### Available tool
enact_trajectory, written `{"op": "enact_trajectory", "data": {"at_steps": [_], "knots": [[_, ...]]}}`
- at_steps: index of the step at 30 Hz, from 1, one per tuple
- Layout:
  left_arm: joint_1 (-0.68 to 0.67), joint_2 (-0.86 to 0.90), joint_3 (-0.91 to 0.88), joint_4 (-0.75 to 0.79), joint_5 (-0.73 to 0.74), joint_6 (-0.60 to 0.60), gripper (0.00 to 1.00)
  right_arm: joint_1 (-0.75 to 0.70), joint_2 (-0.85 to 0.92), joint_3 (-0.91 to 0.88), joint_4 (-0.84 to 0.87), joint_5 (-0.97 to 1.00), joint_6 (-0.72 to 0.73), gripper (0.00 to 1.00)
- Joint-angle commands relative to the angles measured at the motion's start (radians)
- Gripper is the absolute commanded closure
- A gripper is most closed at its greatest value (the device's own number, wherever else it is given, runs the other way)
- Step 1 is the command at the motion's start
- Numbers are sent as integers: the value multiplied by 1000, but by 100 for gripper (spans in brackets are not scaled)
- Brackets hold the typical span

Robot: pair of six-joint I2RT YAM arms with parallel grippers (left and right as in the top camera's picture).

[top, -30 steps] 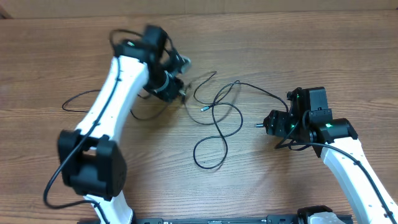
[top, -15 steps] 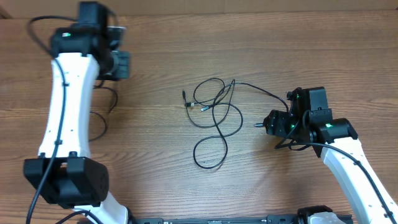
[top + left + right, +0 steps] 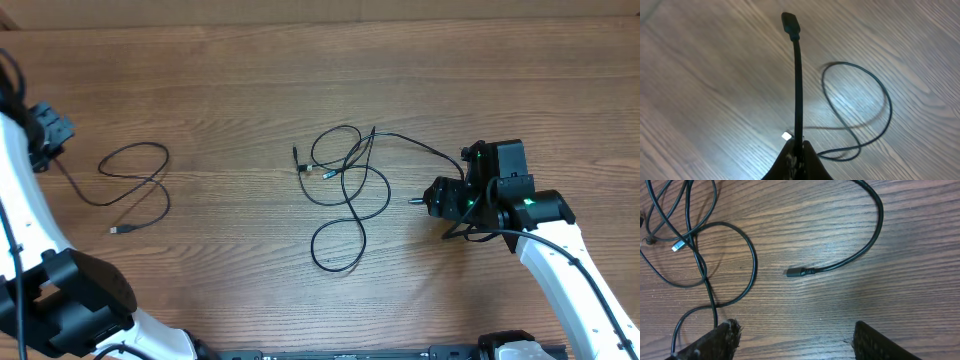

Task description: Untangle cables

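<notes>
The left fingers (image 3: 792,161) are pinched shut on a thin black cable (image 3: 137,172), gripping it just below its plug (image 3: 790,22), so the short stiff end stands out past the tips while the rest trails down to the worktop (image 3: 230,90). That cable lies in a loose loop at the far left, well apart from the others, and its other plug (image 3: 116,231) is silver-tipped and free. Holding it by the end, out at the edge, looks like a way of drawing one cord clear of the bunch and keeping it from dropping back among them.

The other cables (image 3: 345,185) sit in the middle of the worktop as crossed loops, with two small plug ends near their upper left and one long strand arching toward the right arm (image 3: 560,250). The right fingers (image 3: 880,340) are spread wide and hold nothing, hanging low over the wood near that strand's black plug (image 3: 796,272). I judge this the sensible end to take next: it lies alone on bare wood, with room on either side for the fingers to close. One cord seems separated; the middle bunch is not yet undone
</notes>
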Motion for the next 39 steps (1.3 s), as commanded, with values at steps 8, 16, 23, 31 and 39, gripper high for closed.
{"op": "enact_trajectory", "data": {"at_steps": [8, 16, 23, 31, 39], "knots": [[8, -8, 14, 3, 48, -21, 28, -2, 2, -6, 4, 8, 0, 29], [-9, -5, 6, -51, 343, -18, 9, -2, 2, -6, 4, 8, 0, 29], [-122, -5, -46, -50, 357, 65, 32, -2, 2, -6, 5, 8, 0, 29], [-274, -3, -237, 42, 253, 83, 88, -3, 2, -6, 3, 8, 0, 29], [-307, -3, -480, 181, 173, 34, 96, -2, 2, -6, 3, 8, 0, 29]]}}
